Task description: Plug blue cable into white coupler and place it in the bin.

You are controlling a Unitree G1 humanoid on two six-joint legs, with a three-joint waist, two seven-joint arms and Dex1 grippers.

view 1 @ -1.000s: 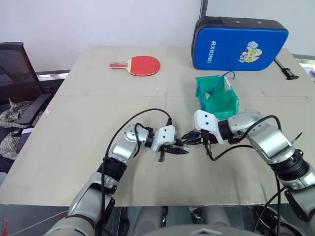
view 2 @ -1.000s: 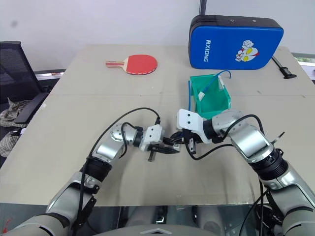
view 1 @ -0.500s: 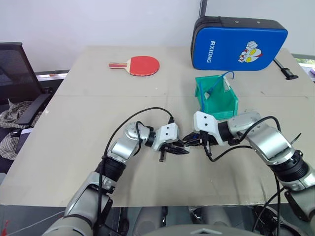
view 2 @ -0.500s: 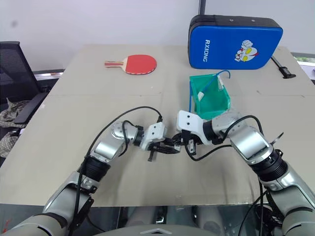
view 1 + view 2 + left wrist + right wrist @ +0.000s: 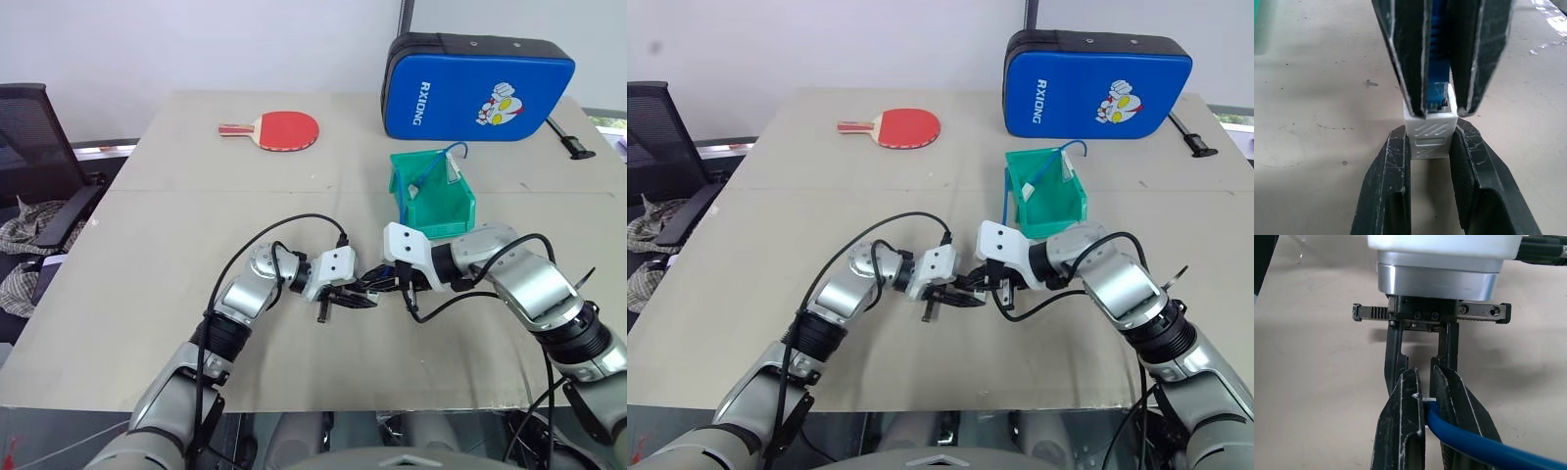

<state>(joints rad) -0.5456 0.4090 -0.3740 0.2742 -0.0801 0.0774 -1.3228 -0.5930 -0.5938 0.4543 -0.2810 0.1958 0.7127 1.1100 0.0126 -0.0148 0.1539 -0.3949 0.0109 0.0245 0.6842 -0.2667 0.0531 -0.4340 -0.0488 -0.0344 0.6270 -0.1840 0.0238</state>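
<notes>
Low over the table's middle my two grippers meet tip to tip. In the left wrist view the left gripper (image 5: 1430,129) is shut on the white coupler (image 5: 1429,139), socket facing away. My right gripper (image 5: 1440,111) comes in from the opposite side, shut on the blue cable (image 5: 1436,58). The cable's plug (image 5: 1436,97) sits at the socket mouth; I cannot tell how deep it goes. The right wrist view shows the cable (image 5: 1469,443) running back between that gripper's fingers (image 5: 1400,421). The green bin (image 5: 443,211) stands just behind the right gripper (image 5: 384,281).
Another blue cord (image 5: 438,164) with a white piece lies in the bin. A big blue padded case (image 5: 477,88) stands at the back right, a red paddle (image 5: 284,129) at the back left. A black chair (image 5: 39,157) is left of the table.
</notes>
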